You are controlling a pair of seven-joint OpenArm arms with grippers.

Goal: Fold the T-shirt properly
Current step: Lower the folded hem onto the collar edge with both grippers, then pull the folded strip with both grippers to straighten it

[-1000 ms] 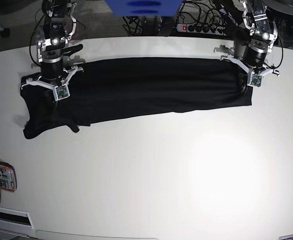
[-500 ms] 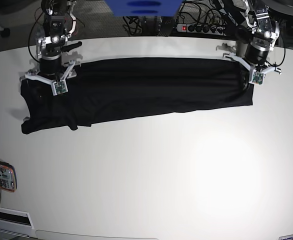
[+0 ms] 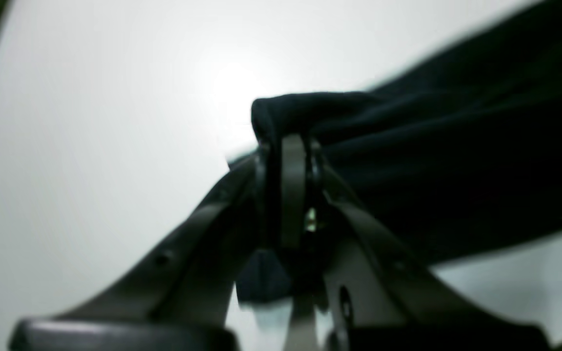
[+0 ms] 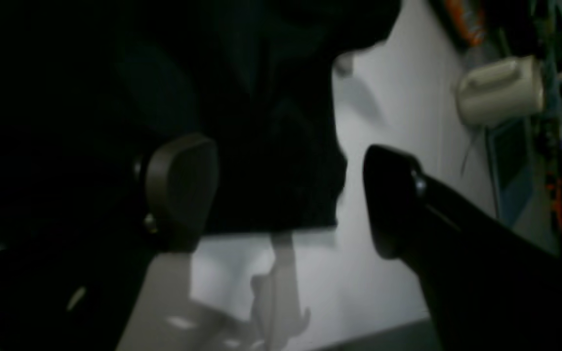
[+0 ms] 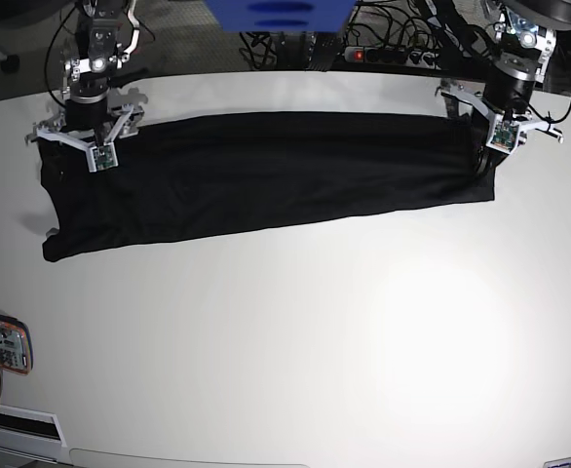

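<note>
Since before, right gripper (image 5: 83, 146) has released, jaws apart; left gripper (image 5: 488, 154) stays clenched on the limp, light plain black T-shirt (image 5: 266, 175) at its left end; regrasp corners.

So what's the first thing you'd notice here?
A long black T-shirt stretched across the back of the white table. The left gripper pinches one end of it, while the right gripper hangs open over the other end.
</note>
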